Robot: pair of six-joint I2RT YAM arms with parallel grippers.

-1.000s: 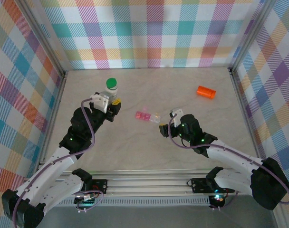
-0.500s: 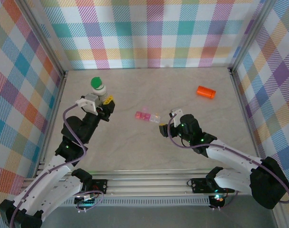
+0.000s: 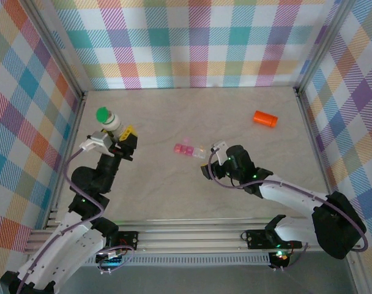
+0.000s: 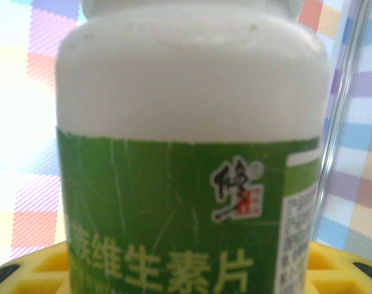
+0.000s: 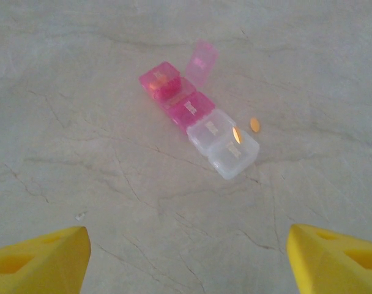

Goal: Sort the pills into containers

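**Centre before closing**

The left tool [image 3: 117,129] clamps the green-capped white bottle [image 4: 192,122] near the left wall. The right tool [image 5: 186,258] hangs open over the pink-and-clear strip [image 5: 198,119] on the counter [image 3: 174,196]; it should line up squarely before it closes. One lid stands open. An orange pill [image 5: 237,135] sits in a clear cell, and a loose pill [image 5: 254,124] lies just beside it. The orange vial [image 3: 265,118] lies far right.

My left arm [image 3: 57,242] and right arm [image 3: 290,196] wear white shells low down and black housings at the joints, dotted with small green lights [image 3: 254,174]. A purple cable [image 3: 68,174] loops along each. My left tool [image 3: 117,130] and right tool [image 5: 186,251] end in yellow fingers [image 5: 42,254] with moulded recesses.
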